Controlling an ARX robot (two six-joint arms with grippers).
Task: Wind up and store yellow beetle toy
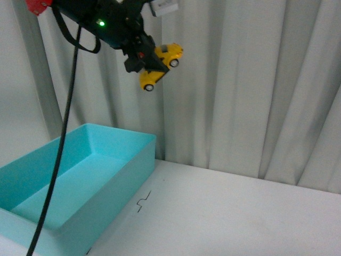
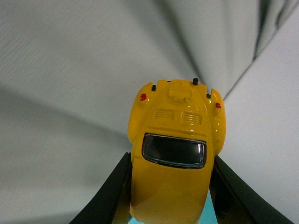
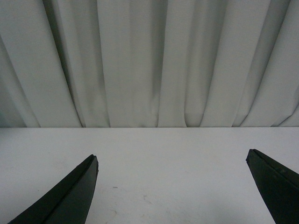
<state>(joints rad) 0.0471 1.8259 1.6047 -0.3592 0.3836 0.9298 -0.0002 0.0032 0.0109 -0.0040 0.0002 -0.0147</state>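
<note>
You see a pale pleated curtain [image 1: 256, 80] filling the back of the front view, with a white table [image 1: 224, 213] across the lower right of the frame. An open turquoise bin [image 1: 122, 202] sits on the table in the lower left corner.

Your left arm [image 1: 101, 21] reaches in from the upper left of the frame, high above the table. A black cable [image 1: 58, 160] hangs from it down over the bin. The left gripper [image 1: 146, 61] is clamped on the yellow toy car [image 1: 154, 76]. The car is held in the air, tilted steeply, above the bin's far corner and in front of the curtain. In the left wrist view, the car's [image 2: 175, 135] rear window and red tail lights face the camera. A black finger [image 2: 110, 196] presses against each flank, and the tail end juts out past the fingertips.

The right gripper [image 3: 173, 186] shows only in its own wrist view. Its two dark fingers [image 3: 70, 196] are spread wide over bare tabletop, holding nothing.

A small black zigzag mark [image 1: 143, 201] lies on the table just beside the bin.
</note>
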